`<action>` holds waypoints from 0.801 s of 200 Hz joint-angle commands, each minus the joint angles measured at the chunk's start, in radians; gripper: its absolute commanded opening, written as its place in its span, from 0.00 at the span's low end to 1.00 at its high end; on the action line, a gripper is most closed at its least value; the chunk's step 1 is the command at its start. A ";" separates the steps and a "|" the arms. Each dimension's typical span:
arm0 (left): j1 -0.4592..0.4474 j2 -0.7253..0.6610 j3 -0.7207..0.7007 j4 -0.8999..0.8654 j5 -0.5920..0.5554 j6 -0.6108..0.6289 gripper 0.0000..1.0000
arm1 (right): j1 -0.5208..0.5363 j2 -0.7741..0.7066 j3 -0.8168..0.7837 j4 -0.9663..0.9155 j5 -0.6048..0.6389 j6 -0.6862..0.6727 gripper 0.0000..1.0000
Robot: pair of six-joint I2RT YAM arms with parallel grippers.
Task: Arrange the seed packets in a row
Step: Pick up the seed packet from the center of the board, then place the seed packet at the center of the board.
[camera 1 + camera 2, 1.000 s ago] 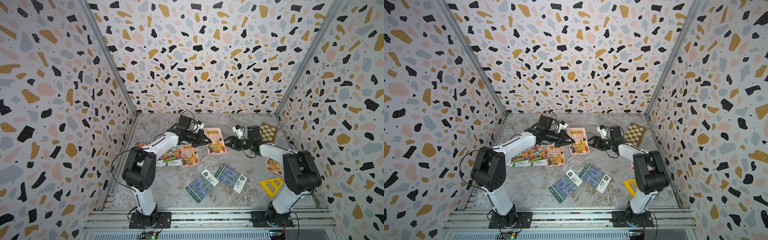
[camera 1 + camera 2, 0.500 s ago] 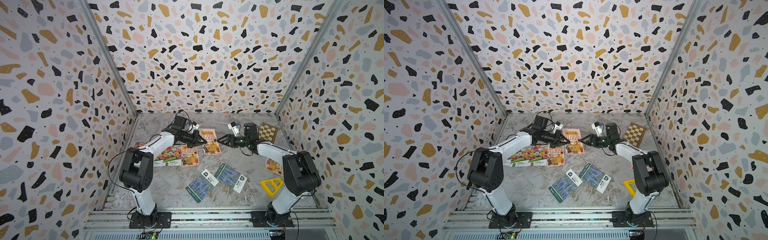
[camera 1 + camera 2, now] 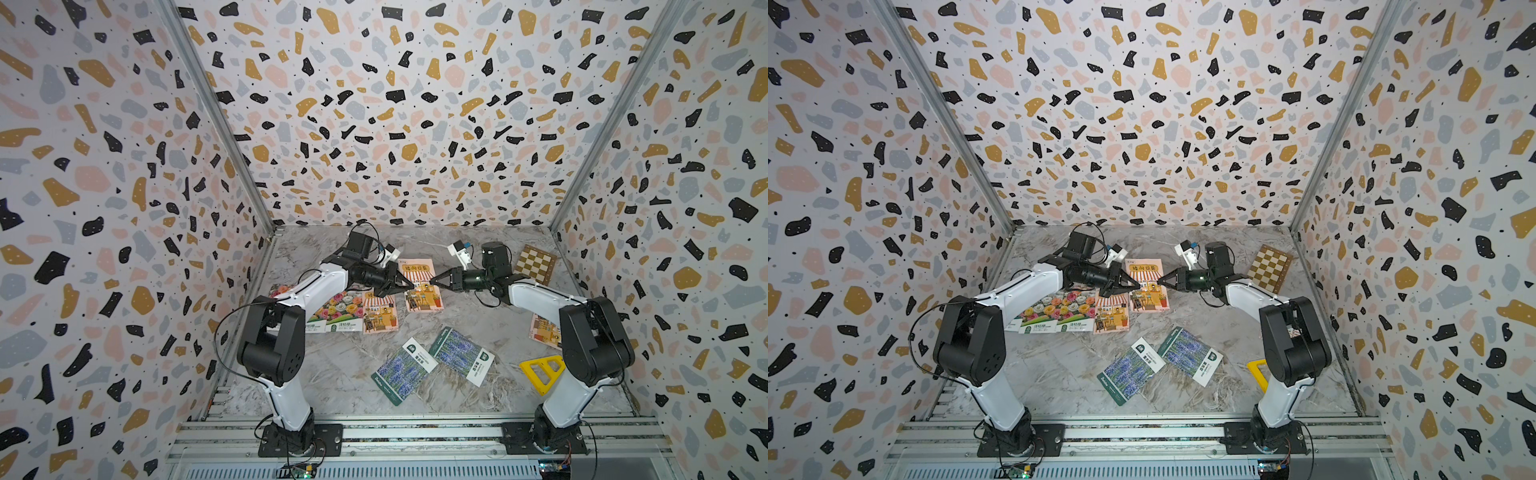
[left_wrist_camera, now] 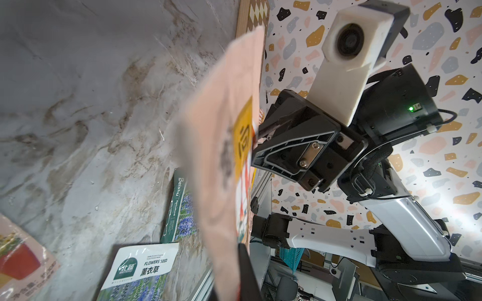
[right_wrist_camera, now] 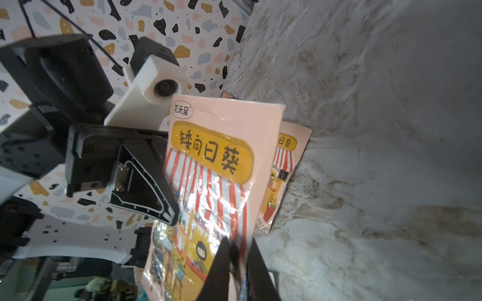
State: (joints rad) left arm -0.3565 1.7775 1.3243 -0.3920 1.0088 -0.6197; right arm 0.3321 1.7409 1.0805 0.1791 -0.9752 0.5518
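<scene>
A pink-orange awning seed packet [image 3: 420, 286] [image 3: 1148, 286] hangs above the table between both arms. My left gripper [image 3: 409, 286] [image 3: 1138, 286] is shut on its left edge, and my right gripper [image 3: 434, 281] [image 3: 1160, 282] is shut on its right edge. The left wrist view shows the packet [image 4: 221, 156] edge-on; the right wrist view shows its printed face [image 5: 208, 169]. Flat on the table lie two flower packets [image 3: 336, 309], another awning packet [image 3: 379, 311] and two lavender packets [image 3: 405, 370] [image 3: 461, 355]. A further awning packet [image 3: 544, 330] is partly hidden by the right arm.
A brown-and-cream checkerboard [image 3: 536, 264] lies at the back right. A yellow triangular frame [image 3: 540, 370] sits by the right arm's base. Patterned walls close in the table on three sides, and a metal rail [image 3: 415, 432] runs along the front.
My right gripper has moved left to the held packet's right edge and closed on it. The left gripper has stayed shut on the packet, which shifted slightly left.
</scene>
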 commanded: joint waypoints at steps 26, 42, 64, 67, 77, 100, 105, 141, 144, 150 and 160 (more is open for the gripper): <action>0.010 -0.067 0.004 -0.148 -0.234 0.085 0.51 | 0.010 -0.032 -0.010 0.001 0.068 -0.021 0.00; 0.031 -0.103 -0.028 -0.167 -0.366 0.083 0.66 | 0.034 -0.031 -0.013 -0.006 0.121 -0.018 0.00; 0.083 -0.167 -0.102 -0.161 -0.488 0.070 0.81 | 0.083 -0.021 -0.022 0.009 0.193 0.021 0.00; 0.089 -0.176 -0.112 -0.160 -0.502 0.071 0.83 | 0.090 -0.019 -0.022 0.015 0.201 0.030 0.00; 0.112 -0.211 -0.147 -0.159 -0.553 0.076 0.88 | 0.113 -0.009 -0.025 0.029 0.233 0.060 0.00; 0.160 -0.288 -0.205 -0.168 -0.636 0.102 0.96 | 0.154 0.021 -0.031 0.078 0.273 0.142 0.00; 0.170 -0.300 -0.215 -0.172 -0.645 0.110 0.97 | 0.159 0.030 -0.031 0.085 0.278 0.158 0.00; 0.211 -0.353 -0.258 -0.189 -0.674 0.147 0.99 | 0.165 0.097 -0.008 0.094 0.280 0.217 0.00; 0.213 -0.355 -0.261 -0.188 -0.674 0.148 0.99 | 0.165 0.101 -0.004 0.090 0.281 0.217 0.00; 0.214 -0.360 -0.265 -0.188 -0.677 0.152 0.99 | 0.163 0.111 0.003 0.084 0.282 0.216 0.00; 0.214 -0.365 -0.270 -0.185 -0.677 0.153 0.99 | 0.158 0.127 0.014 0.072 0.281 0.216 0.00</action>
State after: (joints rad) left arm -0.1497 1.4376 1.0733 -0.5697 0.3714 -0.5053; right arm 0.4984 1.8507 1.0554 0.2607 -0.7120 0.7357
